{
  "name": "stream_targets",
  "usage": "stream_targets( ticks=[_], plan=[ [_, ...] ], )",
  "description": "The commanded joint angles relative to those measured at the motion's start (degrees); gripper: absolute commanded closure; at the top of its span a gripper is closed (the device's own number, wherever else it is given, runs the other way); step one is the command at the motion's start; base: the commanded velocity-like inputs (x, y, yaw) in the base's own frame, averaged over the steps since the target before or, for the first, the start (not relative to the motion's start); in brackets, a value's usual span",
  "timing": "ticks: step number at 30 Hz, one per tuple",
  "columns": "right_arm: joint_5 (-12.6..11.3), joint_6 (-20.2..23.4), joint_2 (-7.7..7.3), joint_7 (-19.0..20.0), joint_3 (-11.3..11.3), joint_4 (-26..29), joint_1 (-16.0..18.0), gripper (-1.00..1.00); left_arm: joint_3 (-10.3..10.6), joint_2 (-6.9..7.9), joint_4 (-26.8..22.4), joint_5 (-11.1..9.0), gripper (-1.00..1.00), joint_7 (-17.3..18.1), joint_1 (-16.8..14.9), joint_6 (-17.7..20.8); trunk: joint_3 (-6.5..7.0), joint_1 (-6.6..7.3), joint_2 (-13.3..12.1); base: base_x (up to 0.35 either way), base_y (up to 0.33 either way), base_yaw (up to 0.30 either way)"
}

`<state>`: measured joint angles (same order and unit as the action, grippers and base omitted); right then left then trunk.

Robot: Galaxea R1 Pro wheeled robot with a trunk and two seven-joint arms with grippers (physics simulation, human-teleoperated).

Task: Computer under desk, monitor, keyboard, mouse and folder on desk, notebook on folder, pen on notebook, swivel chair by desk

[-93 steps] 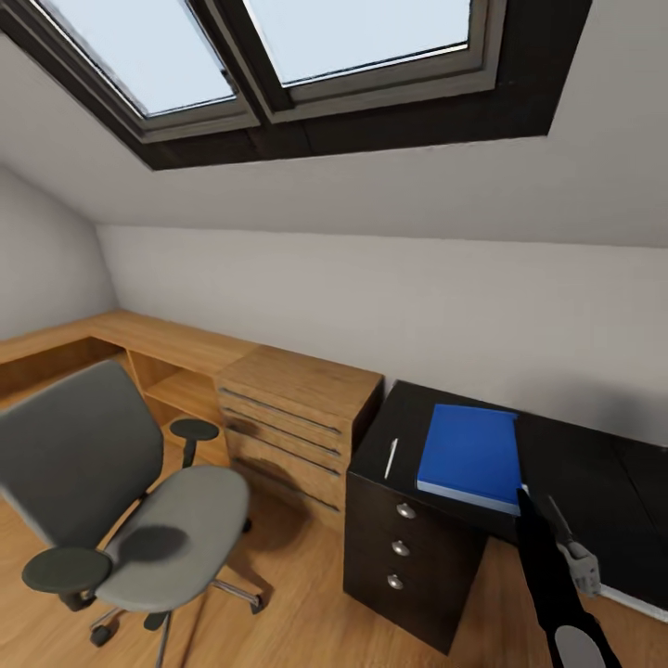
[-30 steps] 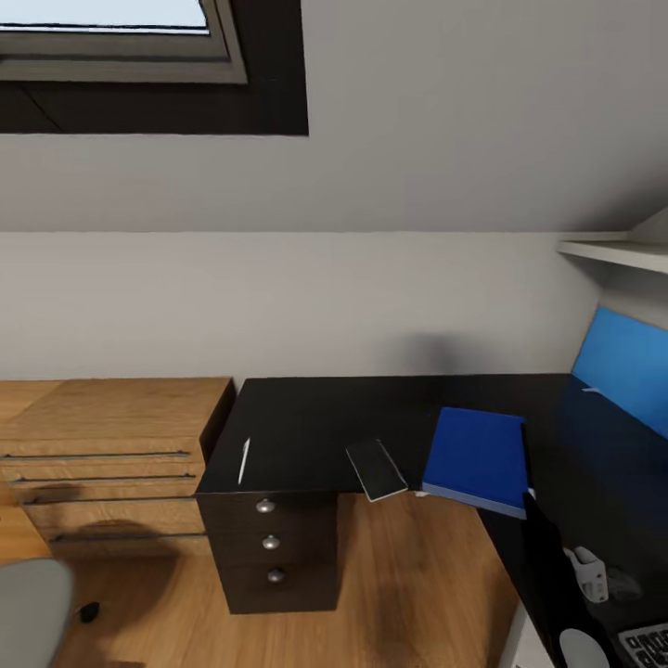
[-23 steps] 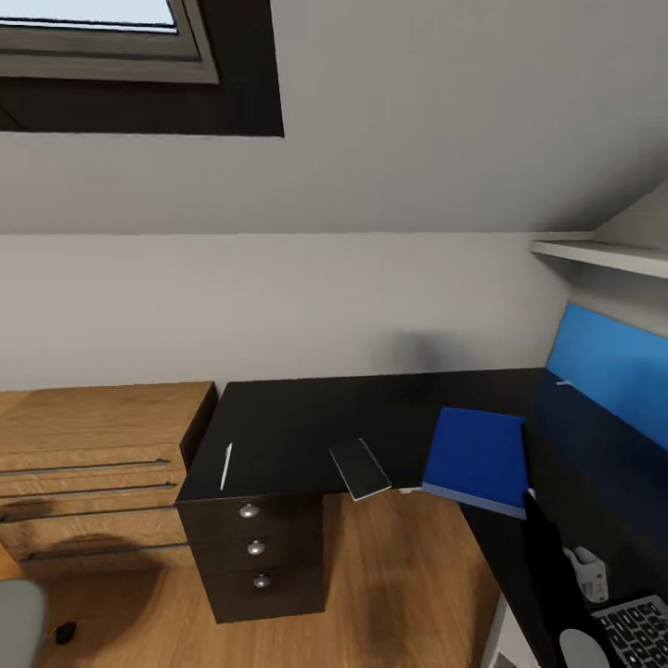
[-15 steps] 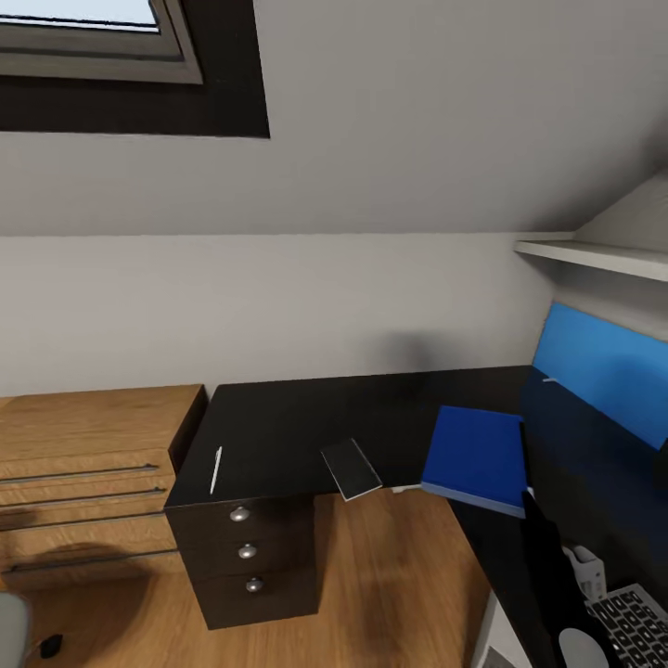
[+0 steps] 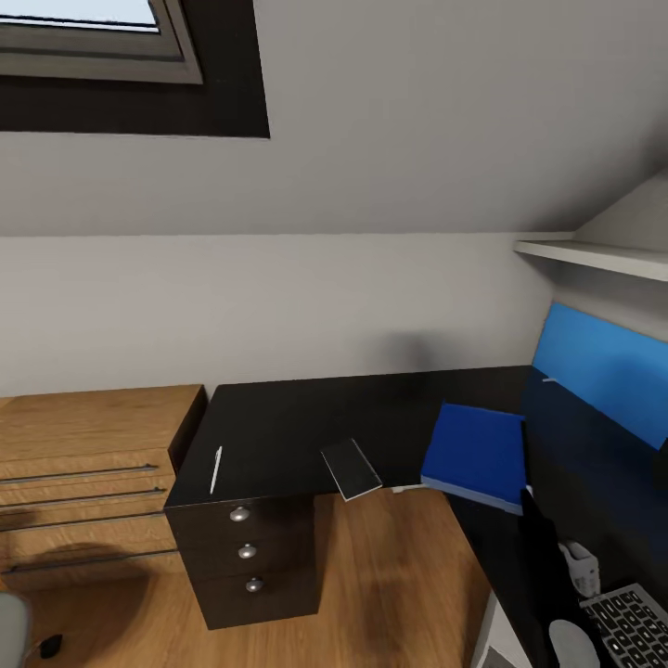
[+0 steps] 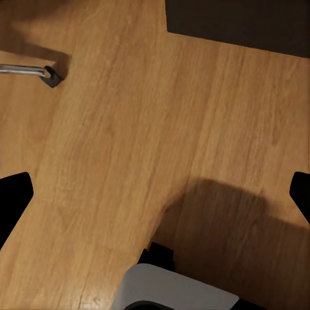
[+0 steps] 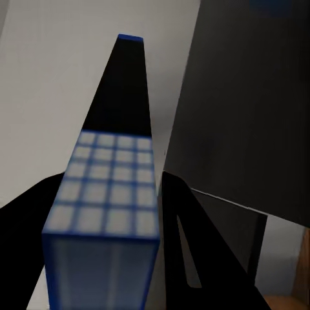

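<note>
The right hand (image 7: 106,194) pinches the blue folder (image 5: 475,455) edgewise, carrying it above the tabletop (image 5: 278,427) toward a spot; the left hand (image 6: 155,194) hangs spread.

Overall light: soft, even daylight across the room, nothing harsh.
Source: the skylight (image 5: 93,42) at the upper corner of the head view glows pale and nearly washed out.
Wall: a faint grey smudge of shadow sits on the wall (image 5: 408,353) just above the desk.
Desk: the glossy black desk (image 5: 278,427) swallows detail, and its far end picks up a dim blue sheen under the blue wall panel (image 5: 603,366).
Floor: broad soft-edged shadow on the wood floor (image 6: 129,129) in the left wrist view.
Focus: the folder (image 7: 106,194) is heavily blurred up close in the right wrist view, its edge smeared into a fuzzy grid.
Distortion: wide-angle stretch at the head view's edges.
</note>
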<state>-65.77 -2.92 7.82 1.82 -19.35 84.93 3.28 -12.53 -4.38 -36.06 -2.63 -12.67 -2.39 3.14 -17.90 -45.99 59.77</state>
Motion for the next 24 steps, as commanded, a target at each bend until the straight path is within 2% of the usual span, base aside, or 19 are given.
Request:
stream_targets(
  ticks=[1, 4, 11, 24],
  plan=[
    [-0.27, 0.24, 0.02, 0.23, -0.37, 0.33, -0.29, 1.00, -0.12, -0.07, -0.15, -0.27, -1.00, -0.07, -0.02, 0.29, -0.07, 0.00, 0.05, 0.000, 0.000, 0.000],
    [0.64, 1.20, 0.01, 0.27, -0.84, 1.29, -1.25, 1.00, -0.12, -0.09, -0.16, -0.27, -1.00, -0.07, -0.03, 0.29, -0.07, 0.00, 0.05, 0.000, 0.000, 0.000],
    [0.71, 3.45, 0.00, 0.28, -0.95, 3.53, -3.50, 1.00, -0.12, -0.10, -0.18, -0.27, -1.00, -0.07, -0.02, 0.29, -0.07, 0.00, 0.05, 0.000, 0.000, -0.026],
    [-0.89, 4.15, 0.00, 0.29, -0.96, 4.37, -3.90, 1.00, -0.12, -0.10, -0.23, -0.27, -1.00, -0.07, -0.04, 0.29, -0.07, 0.00, 0.05, 0.000, 0.000, -0.231]
  ],
)
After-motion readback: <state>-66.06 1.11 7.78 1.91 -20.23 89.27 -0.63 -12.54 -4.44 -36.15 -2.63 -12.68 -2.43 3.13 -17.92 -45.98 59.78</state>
